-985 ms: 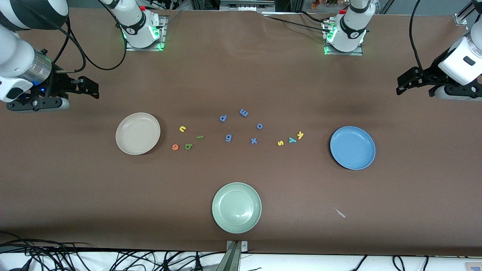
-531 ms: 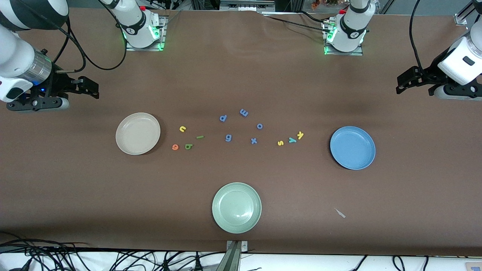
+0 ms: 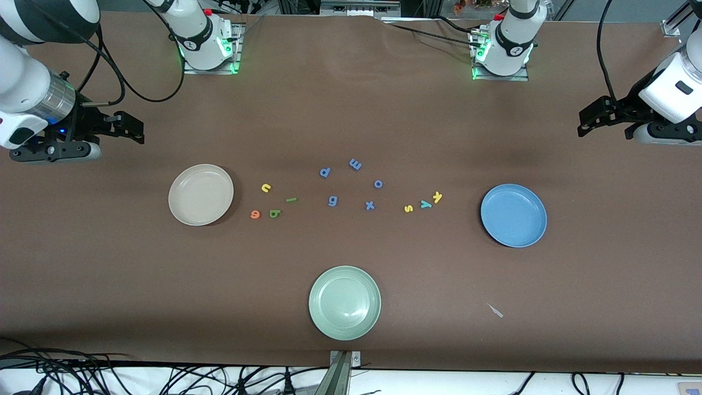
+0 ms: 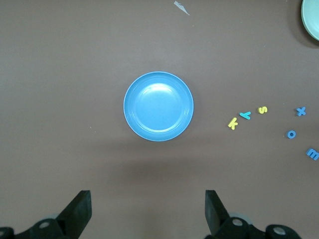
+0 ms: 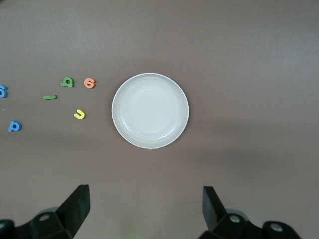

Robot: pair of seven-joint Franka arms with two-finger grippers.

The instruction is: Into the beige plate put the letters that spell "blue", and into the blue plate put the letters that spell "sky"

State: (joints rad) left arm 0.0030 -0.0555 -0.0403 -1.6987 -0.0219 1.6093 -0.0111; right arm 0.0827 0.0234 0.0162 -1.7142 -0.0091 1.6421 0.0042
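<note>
Both plates are empty: the b (image 3: 274, 213), l (image 3: 291, 199), u (image 3: 266, 187), e (image 3: 255, 214) lie beside the beige plate (image 3: 183, 212), and the s (image 3: 408, 208), k (image 3: 437, 197), y (image 3: 425, 204) near the blue plate (image 3: 496, 230); judged light, thin foam, needing edge pinches flush to the counter (image 3: 109, 263); left hand (image 3: 586, 125) and right hand (image 3: 131, 130) hang wide, holding nothing.

Letters lie between two plates (image 3: 181, 211) (image 3: 535, 230) — third plate (image 3: 321, 315) nearer the camera.

green plate (image 4: 312, 20) cut by left wrist view's edge

Bare counter (image 3: 351, 109) surrounds each plate; periwinkle letters (image 3: 351, 184) crowd the middle between the two coloured letter groups
</note>
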